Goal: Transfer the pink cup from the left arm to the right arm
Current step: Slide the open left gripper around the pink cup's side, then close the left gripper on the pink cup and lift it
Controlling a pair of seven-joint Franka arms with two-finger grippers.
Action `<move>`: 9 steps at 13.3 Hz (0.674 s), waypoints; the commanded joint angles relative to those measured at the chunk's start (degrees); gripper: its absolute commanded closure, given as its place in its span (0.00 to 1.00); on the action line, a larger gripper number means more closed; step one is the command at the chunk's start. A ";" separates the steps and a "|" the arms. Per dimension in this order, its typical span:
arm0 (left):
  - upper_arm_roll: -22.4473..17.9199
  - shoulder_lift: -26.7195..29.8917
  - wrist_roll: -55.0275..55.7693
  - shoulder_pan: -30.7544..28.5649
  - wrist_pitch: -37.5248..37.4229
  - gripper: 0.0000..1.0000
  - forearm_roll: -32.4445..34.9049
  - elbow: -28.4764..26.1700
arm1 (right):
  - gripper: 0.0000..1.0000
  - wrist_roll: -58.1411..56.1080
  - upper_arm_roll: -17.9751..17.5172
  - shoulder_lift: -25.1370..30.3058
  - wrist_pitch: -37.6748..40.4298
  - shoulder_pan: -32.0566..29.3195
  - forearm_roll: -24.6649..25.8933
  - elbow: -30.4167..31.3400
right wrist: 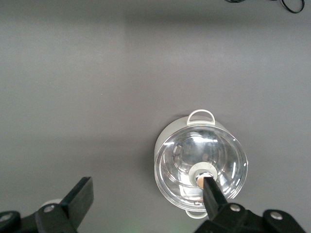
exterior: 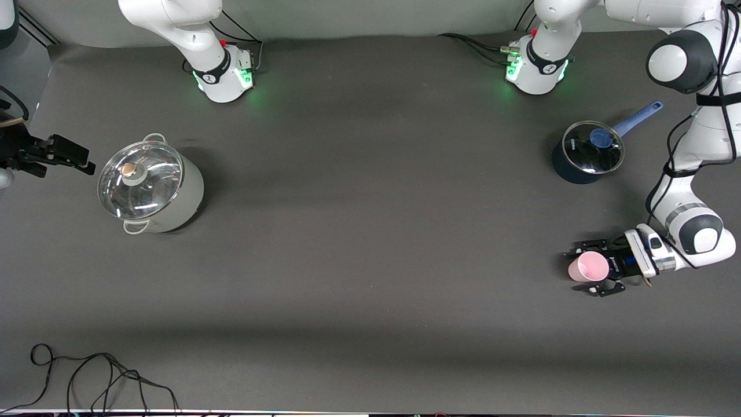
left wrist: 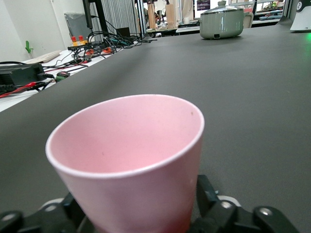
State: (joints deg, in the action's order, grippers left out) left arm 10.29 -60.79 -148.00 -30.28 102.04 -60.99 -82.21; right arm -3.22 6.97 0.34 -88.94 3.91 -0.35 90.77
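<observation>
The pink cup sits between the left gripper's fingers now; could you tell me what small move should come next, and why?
Probably finish closing the left gripper on the pink cup before lifting. Its fingers flank the cup's base, but a firm hold is not evident. The right gripper waits open by the lidded pot, far away.

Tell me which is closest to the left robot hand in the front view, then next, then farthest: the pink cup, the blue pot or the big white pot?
1. pink cup: between the left gripper fingers.
2. blue pot: same end of the table, farther from the front camera.
3. white pot: at the right arm's end, by the open right gripper.
</observation>
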 commanded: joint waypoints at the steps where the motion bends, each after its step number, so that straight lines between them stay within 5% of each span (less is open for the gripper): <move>1: 0.95 -1.35 -4.56 0.49 0.53 1.00 -1.23 1.00 | 0.00 1.11 0.06 -0.17 0.52 0.22 -0.97 -0.42; 5: 1.13 -1.35 -8.72 1.63 1.06 1.00 -1.59 2.41 | 0.00 1.03 0.06 -0.26 0.52 0.22 -0.97 -0.42; 9: 2.62 -0.91 3.21 1.81 -0.17 1.00 -1.59 2.40 | 0.00 1.03 0.06 -0.26 0.52 0.31 -0.97 -0.42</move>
State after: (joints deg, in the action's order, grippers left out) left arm 12.09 -61.54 -150.44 -28.88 102.72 -61.75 -80.87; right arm -3.22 6.97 0.14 -88.94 3.92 -0.35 90.77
